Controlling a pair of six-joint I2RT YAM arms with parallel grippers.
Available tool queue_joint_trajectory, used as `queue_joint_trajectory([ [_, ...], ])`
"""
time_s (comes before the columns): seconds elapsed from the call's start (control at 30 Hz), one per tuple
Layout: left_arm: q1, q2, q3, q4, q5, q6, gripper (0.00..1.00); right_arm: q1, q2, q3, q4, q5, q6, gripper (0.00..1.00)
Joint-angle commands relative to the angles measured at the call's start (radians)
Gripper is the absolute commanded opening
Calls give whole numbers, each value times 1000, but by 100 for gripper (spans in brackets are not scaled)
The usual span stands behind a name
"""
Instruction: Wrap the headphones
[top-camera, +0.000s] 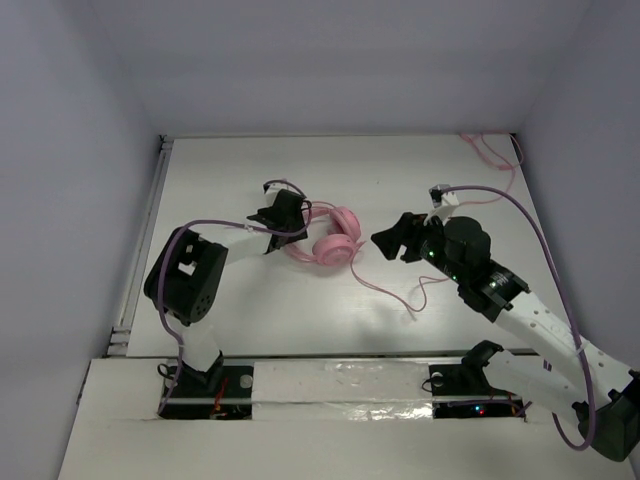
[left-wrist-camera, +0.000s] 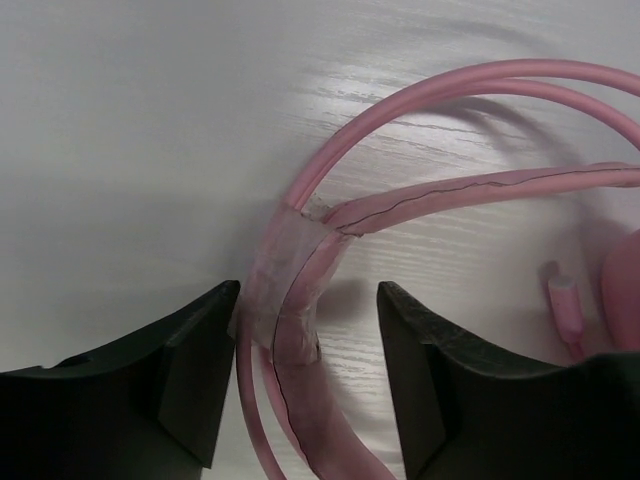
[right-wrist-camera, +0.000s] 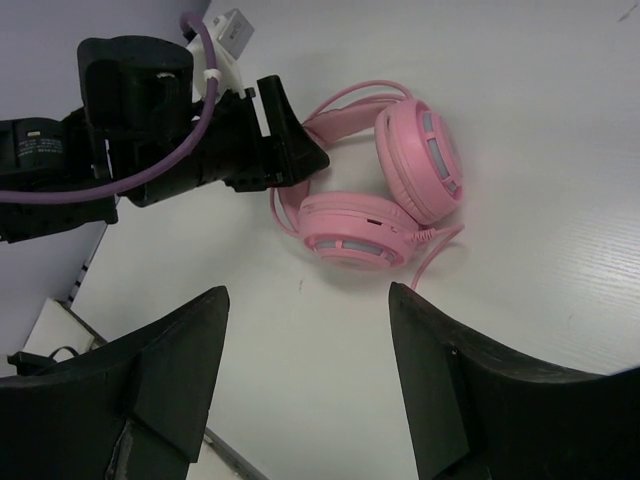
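None of the wrapping looked done. The pink headphones (top-camera: 335, 243) lay flat near the middle of the bench (top-camera: 400, 180), a little toward its left edge, with the two cups (right-wrist-camera: 350, 225) side by side. Their thin cable (top-camera: 385, 292) trailed loose from the cups toward the near right, snaking over the bare surface in slack bends and wound around nothing. The left gripper (left-wrist-camera: 308, 300) stood with its jaws apart astride the headband (left-wrist-camera: 430, 195), at a joint that seemed bound with clear tape. The band ran between the fingers, one finger just beside it, and no squeeze showed. The right gripper (right-wrist-camera: 308, 295) hung wide apart and empty just to the right of the cups, facing them. By my reading, the band was about to be pinned or lifted, and the whole job remained: gathering the cable and coiling it around the headphones. A second pink strand (top-camera: 487, 152) lay at the far right corner; whether it belonged to the same cable I could not tell, since the right arm hid the stretch between. The bench was a pale, faintly wood-grained white board with a metal rail (top-camera: 145, 240) along its left edge and a taped white strip (top-camera: 340, 375) across the near edge by the arm bases. Plain, pale walls (top-camera: 330, 60) closed it in on the far, left and right sides.
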Motion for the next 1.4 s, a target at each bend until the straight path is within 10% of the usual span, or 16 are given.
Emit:
queue_joint_trajectory([
  [0.0,2,29,-5,24,-29,14,52,0,-3,-3,61,-6,-9,71],
  [0.33,-8,22,-9,18,-29,0,0,0,-26,-15,70,15,-5,65],
  [0.53,-8,-191,38,-92,54,50,0,0,-29,-26,75,11,-9,0],
  [0.63,49,-297,115,-168,158,87,0,0,-44,-46,110,-66,-28,0],
  [0.87,198,-392,315,-287,393,143,0,0,-1,-60,205,-288,-35,73],
  [1.37,301,-409,527,-368,675,124,0,0,212,-58,335,-85,-129,89],
])
